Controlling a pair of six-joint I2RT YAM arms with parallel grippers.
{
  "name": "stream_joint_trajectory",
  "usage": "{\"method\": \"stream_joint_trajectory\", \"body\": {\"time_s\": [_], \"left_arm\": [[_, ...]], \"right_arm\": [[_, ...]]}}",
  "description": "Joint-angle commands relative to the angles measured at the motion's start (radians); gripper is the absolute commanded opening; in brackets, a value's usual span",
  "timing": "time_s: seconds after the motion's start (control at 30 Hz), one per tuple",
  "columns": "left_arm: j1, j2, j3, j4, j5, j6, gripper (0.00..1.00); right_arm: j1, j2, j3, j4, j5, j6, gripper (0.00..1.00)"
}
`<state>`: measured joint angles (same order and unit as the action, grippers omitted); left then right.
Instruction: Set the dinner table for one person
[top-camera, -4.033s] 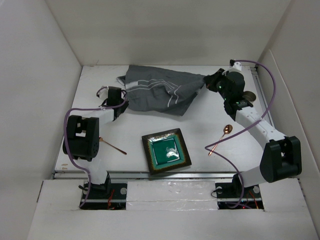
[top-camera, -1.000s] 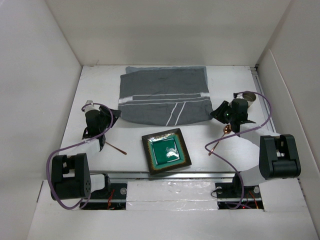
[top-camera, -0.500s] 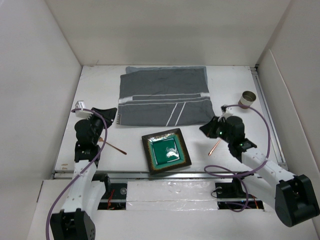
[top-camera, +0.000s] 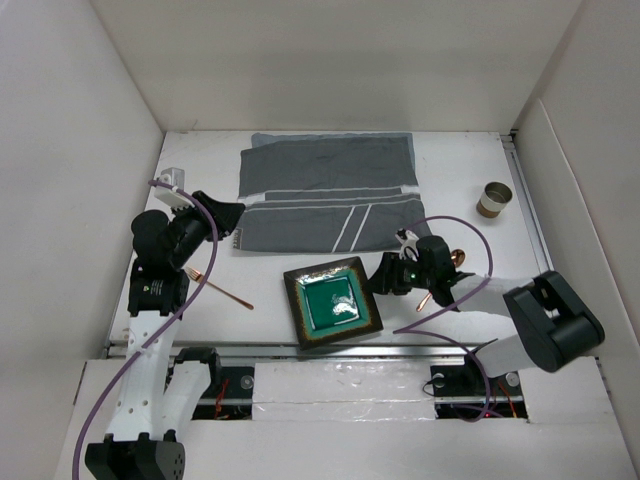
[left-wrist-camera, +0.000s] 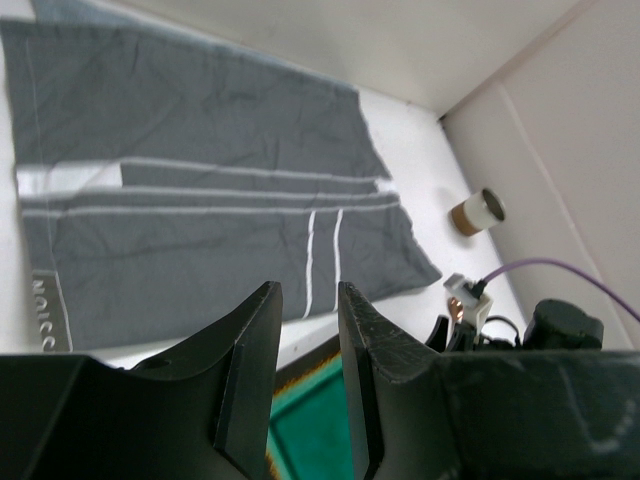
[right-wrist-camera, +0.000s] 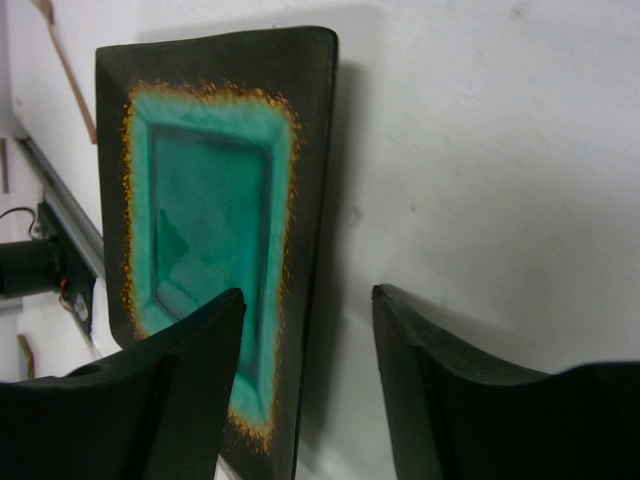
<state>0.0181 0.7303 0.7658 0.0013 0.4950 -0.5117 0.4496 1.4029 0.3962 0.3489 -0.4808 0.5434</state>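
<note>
On the white dinner table (top-camera: 455, 150) a grey white-striped mat (top-camera: 325, 195) lies spread flat at the back. A square green plate with a dark rim (top-camera: 332, 302) sits in front of it. My right gripper (top-camera: 376, 279) is low at the plate's right edge. In the right wrist view it (right-wrist-camera: 308, 295) stands open, its jaws either side of the rim of the plate (right-wrist-camera: 210, 200) without touching it. My left gripper (top-camera: 235, 214) hovers by the mat's near left corner and is open and empty (left-wrist-camera: 305, 295). A copper fork (top-camera: 225, 290) lies left of the plate. A copper spoon (top-camera: 455, 258) shows behind my right arm.
A small metal cup (top-camera: 493, 198) stands at the right, beyond the mat; it also shows in the left wrist view as the cup (left-wrist-camera: 477, 211). White wall panels close in the table on three sides. The purple cable of my right arm loops over the spoon.
My right gripper has swung left from the mat to the plate's right edge and opened wider. My left arm has risen and turned, its gripper now by the mat's corner.
</note>
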Motion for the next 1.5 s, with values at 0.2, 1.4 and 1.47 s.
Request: {"method": "stream_joint_trajectory", "body": {"time_s": [0.2, 1.4, 1.47], "left_arm": [[-0.004, 0.035, 0.027, -0.07, -0.001, 0.085, 0.27], [0.005, 0.012, 0.013, -0.084, -0.073, 0.073, 0.3], [0.005, 0.018, 0.017, -0.086, -0.07, 0.073, 0.3]], "right_arm": [[-0.017, 0.278, -0.028, 0.393, -0.234, 0.128, 0.46], [-0.172, 0.691, 1.176, 0.16, -0.2, 0.394, 0.0], [-0.183, 0.726, 1.228, 0.121, -0.212, 0.385, 0.0]]}}
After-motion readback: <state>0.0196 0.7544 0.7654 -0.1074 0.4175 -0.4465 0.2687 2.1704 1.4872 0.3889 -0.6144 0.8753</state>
